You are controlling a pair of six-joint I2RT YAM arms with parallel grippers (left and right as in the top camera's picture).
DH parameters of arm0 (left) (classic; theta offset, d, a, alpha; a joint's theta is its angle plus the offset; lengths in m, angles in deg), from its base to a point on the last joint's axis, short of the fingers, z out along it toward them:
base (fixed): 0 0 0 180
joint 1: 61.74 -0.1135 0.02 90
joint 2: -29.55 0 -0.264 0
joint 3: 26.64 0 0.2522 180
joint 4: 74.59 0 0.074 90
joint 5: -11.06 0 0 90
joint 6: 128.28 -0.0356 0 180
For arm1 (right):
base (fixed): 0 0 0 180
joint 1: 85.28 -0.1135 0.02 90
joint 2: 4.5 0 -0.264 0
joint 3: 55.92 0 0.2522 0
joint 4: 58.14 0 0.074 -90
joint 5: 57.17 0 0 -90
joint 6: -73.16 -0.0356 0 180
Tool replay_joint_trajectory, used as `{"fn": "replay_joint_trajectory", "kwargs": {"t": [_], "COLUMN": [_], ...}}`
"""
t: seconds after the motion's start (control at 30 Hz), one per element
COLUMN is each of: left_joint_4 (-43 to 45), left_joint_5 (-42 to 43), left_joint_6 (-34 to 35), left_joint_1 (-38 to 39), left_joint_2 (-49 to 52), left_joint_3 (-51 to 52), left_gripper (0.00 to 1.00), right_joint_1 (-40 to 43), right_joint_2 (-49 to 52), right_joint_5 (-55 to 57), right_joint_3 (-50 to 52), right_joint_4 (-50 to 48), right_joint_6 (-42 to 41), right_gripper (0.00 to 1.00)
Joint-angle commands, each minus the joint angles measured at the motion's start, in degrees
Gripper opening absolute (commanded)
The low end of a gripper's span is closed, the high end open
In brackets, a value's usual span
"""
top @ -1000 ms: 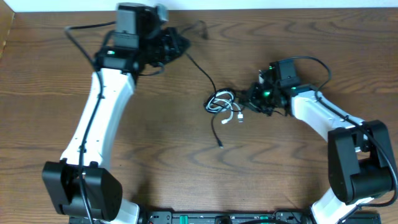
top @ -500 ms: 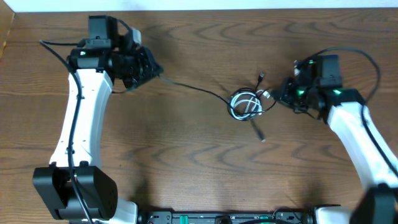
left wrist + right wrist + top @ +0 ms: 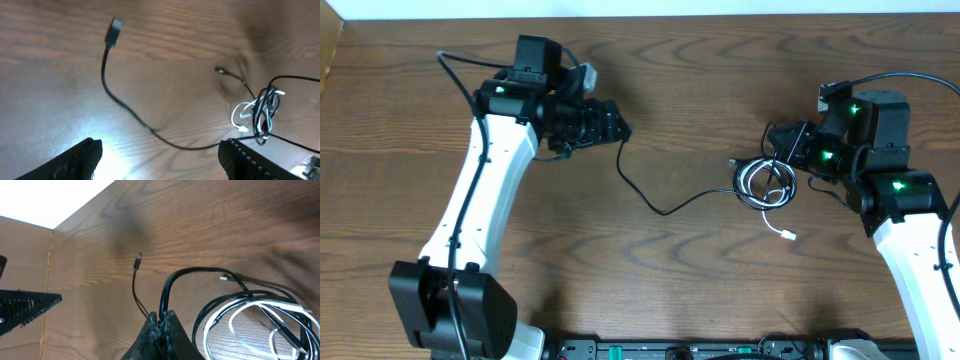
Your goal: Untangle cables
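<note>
The long black cable [image 3: 660, 210] lies slack on the wooden table [image 3: 650, 290], from a plug beside my left gripper [image 3: 618, 123] to a tangle near my right gripper [image 3: 778, 150]. In the left wrist view its plug [image 3: 114, 30] rests free on the wood and my left gripper [image 3: 160, 162] stands open above the table with nothing between its fingers. My right gripper [image 3: 162, 330] is shut on a loop of the black cable [image 3: 167, 287]. The white cable [image 3: 240, 312] coils with black loops just in front of it. One white plug end [image 3: 788, 235] trails out below the tangle.
A second small black plug [image 3: 220, 70] sticks out of the tangle [image 3: 262, 112] toward the table's far side. A cardboard wall [image 3: 25, 260] stands at the table's left edge. The arm bases sit at the front corners.
My left gripper has opened and let go of the black cable's end, which now lies slack in a curve. The left arm shifted toward the front. The right gripper carried the tangle farther right.
</note>
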Motion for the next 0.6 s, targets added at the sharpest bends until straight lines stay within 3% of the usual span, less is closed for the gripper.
{"fn": "replay_joint_trajectory", "kwargs": {"t": [0.0, 0.37, 0.57], "left_joint_4": [3.04, 19.37, 22.62], "left_joint_5": [3.39, 22.25, 27.1], "left_joint_6": [-1.07, 2.43, 2.43], "left_joint_1": [3.91, 14.73, 18.82], "left_joint_2": [0.68, 15.04, 20.79], "left_joint_3": [0.57, 0.57, 0.55], "left_gripper": [0.8, 0.75, 0.72], "right_joint_1": [-0.96, -1.92, -1.92], "right_joint_2": [-0.26, -0.26, -0.26], "right_joint_5": [-0.15, -0.15, -0.13], "right_joint_3": [-0.96, -0.96, -0.96], "right_joint_4": [0.55, 2.14, 2.14], "right_joint_6": [-0.66, -0.44, -0.44], "right_gripper": [0.01, 0.01, 0.01]}}
